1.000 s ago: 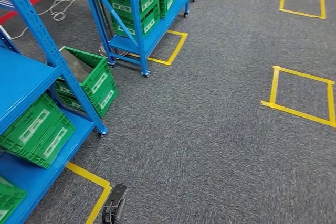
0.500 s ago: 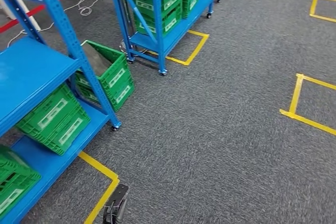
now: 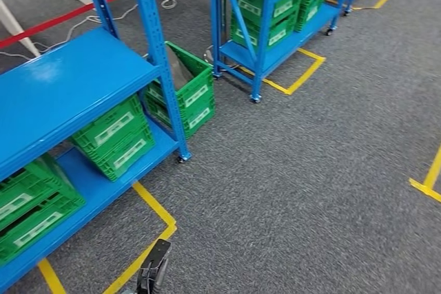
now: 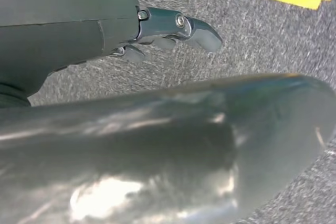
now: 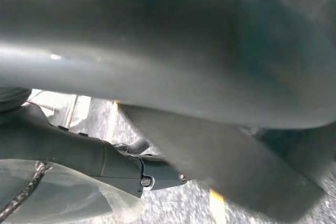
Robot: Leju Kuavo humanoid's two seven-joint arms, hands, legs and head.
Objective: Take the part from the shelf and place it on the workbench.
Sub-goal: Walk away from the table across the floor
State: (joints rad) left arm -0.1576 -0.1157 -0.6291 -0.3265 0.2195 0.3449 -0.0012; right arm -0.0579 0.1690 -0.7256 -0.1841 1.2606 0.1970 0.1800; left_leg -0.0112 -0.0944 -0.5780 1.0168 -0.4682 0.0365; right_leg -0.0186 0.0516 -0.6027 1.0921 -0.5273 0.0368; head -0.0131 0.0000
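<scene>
At left, shelf (image 3: 78, 80) now fills more view.

A blue shelf (image 3: 78, 80) is seen at the left on grey carpet (image 3: 312, 184), with green crates (image 3: 115, 137) set tilted on its lower level and another green crate (image 3: 188, 87) placed just beside its upright post. A second blue shelf (image 3: 270, 5), loaded with more green crates (image 3: 260, 15), is seen farther back. Yellow tape lines (image 3: 151, 204) are laid on the carpet around the shelf feet, and a red strip (image 3: 78, 10) is stretched across behind the near shelf. A dark hand (image 3: 154, 275) is seen low at the bottom edge; how its fingers lie cannot be told.
</scene>
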